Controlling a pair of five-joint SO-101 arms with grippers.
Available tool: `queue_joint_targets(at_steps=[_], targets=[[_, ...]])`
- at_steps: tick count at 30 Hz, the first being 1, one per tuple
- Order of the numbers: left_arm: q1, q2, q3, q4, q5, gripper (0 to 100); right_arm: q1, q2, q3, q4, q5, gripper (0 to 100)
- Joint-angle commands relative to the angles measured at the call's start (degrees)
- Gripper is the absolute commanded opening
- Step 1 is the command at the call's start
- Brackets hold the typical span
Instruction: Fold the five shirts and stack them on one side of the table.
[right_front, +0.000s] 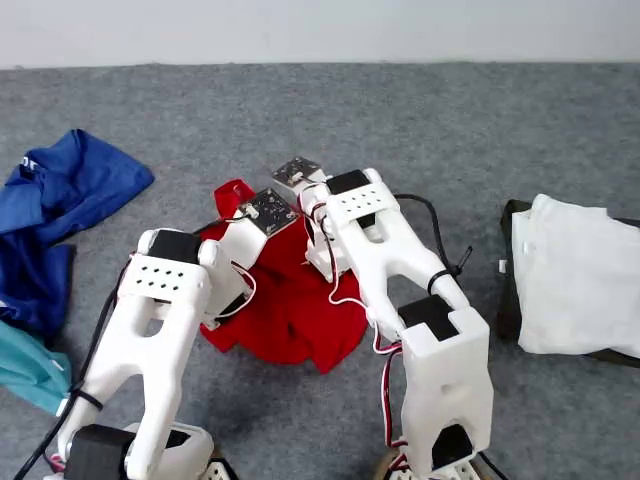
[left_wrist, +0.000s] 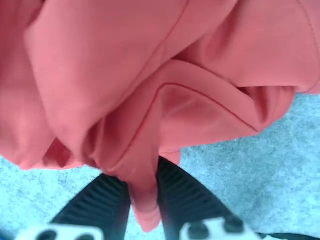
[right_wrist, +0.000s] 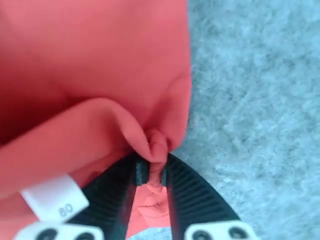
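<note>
From the high view, you had the red shirt (right_front: 290, 305) bunched in a heap on the grey counter (right_front: 450, 130). It lay about midway between the left and right edges and between the far and near ones. Your left arm (right_front: 150, 320) and right arm (right_front: 400, 270) both leaned in over it, with their wrists close together above the far side of the heap. A blue shirt (right_front: 60, 195) lay crumpled at the left edge, and a teal shirt (right_front: 25, 365) sat just beside it, nearer the near left corner. At the right edge, well apart from the red heap, a folded white shirt (right_front: 580, 275) rested on a dark shirt (right_front: 512, 270), whose rim showed along the white one's left side.

In the left wrist view, your left gripper (left_wrist: 145, 200) was clamped on a narrow fold of the red shirt. The cloth was pinched between the ribbed black fingers (left_wrist: 107, 200), with a short tail of it poking out toward the camera. Beyond the gripper, the rest of the shirt spread in loose, overlapping folds, with the counter showing beside them.

In the right wrist view, your right gripper (right_wrist: 152, 180) was likewise squeezed on the red shirt, holding a small puckered bunch of its edge between the fingers. A white label (right_wrist: 52, 200) stuck out from the cloth just beside one finger. The counter lay just past the shirt's edge.
</note>
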Motion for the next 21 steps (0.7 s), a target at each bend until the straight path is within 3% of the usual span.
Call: queue_joint_targets(at_steps=[1,8,21], targets=[[0.5,-1.3,-0.1,0.1,-0.7,3,-0.1,-0.7,-4.7,1.2,0.4,4.4],[0.5,-1.3,-0.1,0.1,-0.7,3,-0.8,-0.2,-10.5,8.2,0.8,17.0],[0.5,-1.3,-0.1,0.1,-0.7,3,-0.9,0.0,-10.4,6.8,0.4,16.7]])
